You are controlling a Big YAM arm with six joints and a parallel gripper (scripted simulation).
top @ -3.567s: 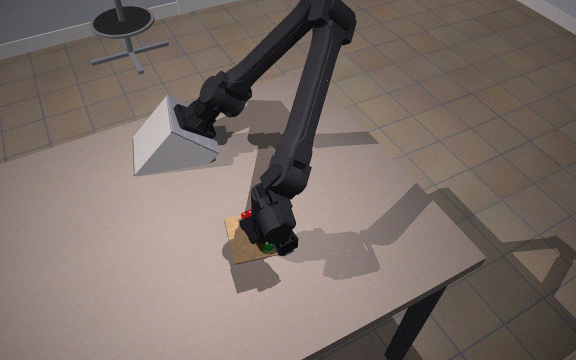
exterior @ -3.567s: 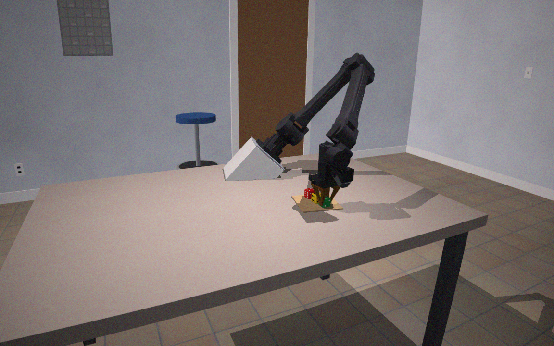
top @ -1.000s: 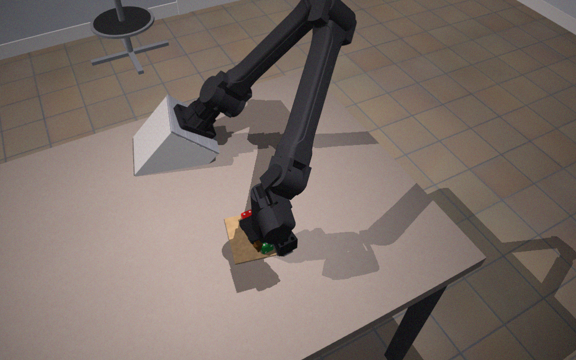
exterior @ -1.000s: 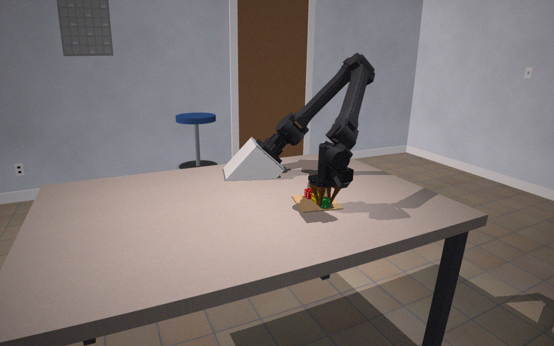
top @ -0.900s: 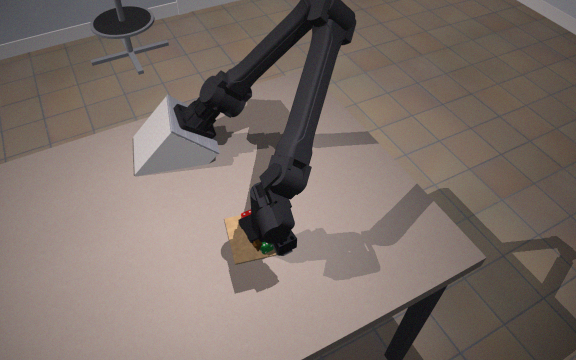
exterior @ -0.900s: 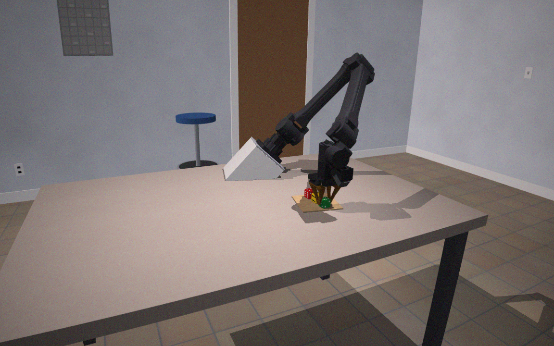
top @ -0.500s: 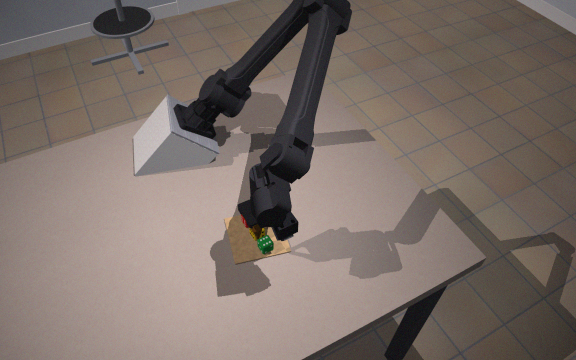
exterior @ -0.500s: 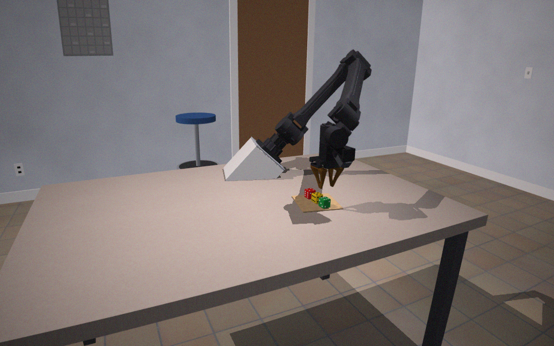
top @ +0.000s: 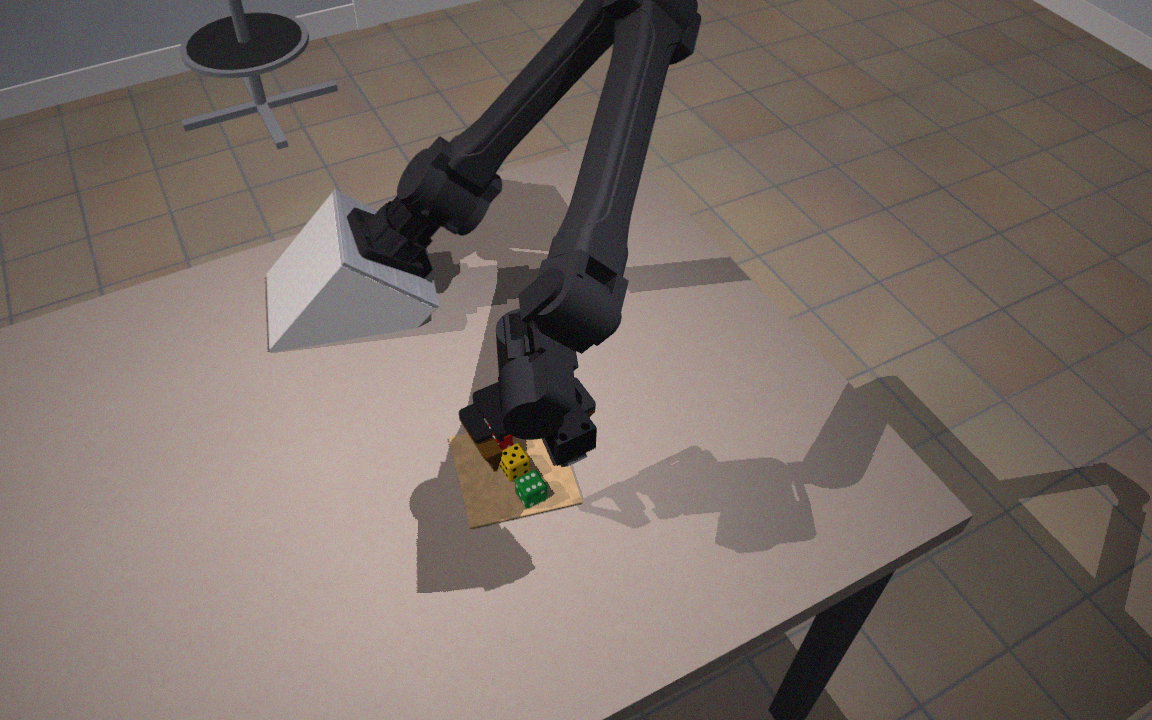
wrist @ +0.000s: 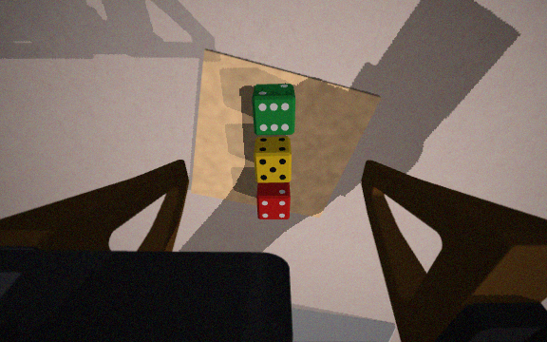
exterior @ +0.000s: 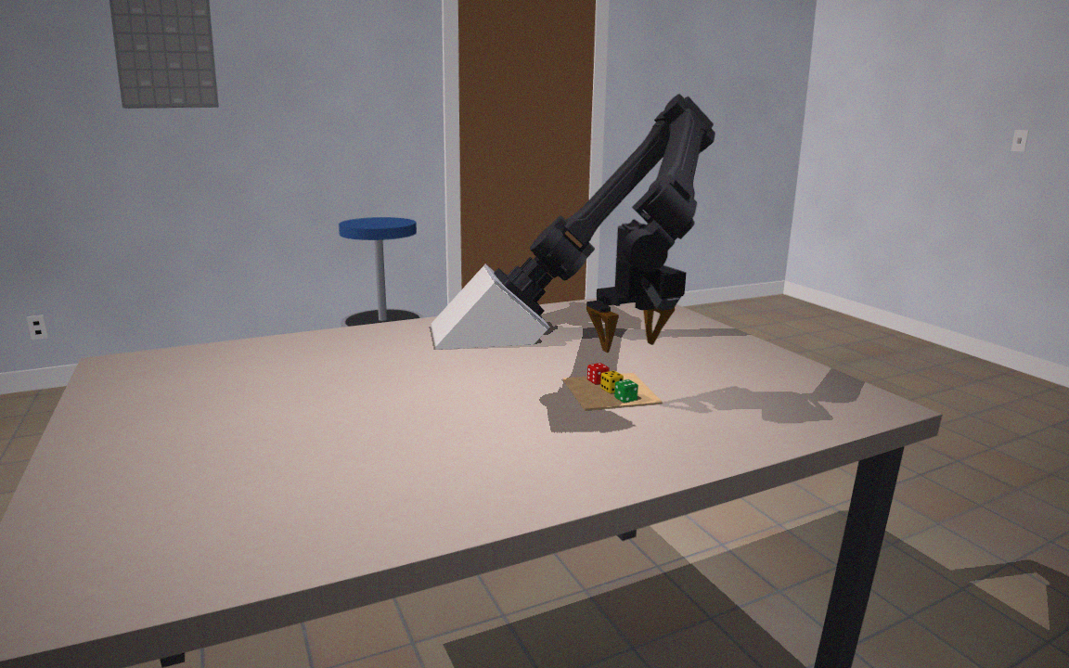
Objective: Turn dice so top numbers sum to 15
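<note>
Three dice stand in a touching row on the tan mat (top: 482, 503) (exterior: 584, 397) (wrist: 332, 142). The green die (top: 531, 489) (exterior: 625, 390) (wrist: 273, 111) shows six pips toward the wrist camera. The yellow die (top: 516, 461) (exterior: 610, 381) (wrist: 273, 161) shows five. The red die (top: 505, 440) (exterior: 597, 373) (wrist: 273, 206) shows four and sits at the mat's edge nearest the arm. My gripper (exterior: 629, 345) (wrist: 274, 170) is wide open and empty. It hangs well above the row, touching nothing. In the top view the wrist hides one of the fingers.
The arm's white wedge base (top: 329, 295) (exterior: 480, 319) stands behind the mat. The table's right edge (top: 911, 537) is a short way past the mat. A blue stool (exterior: 376, 228) stands on the floor beyond the table.
</note>
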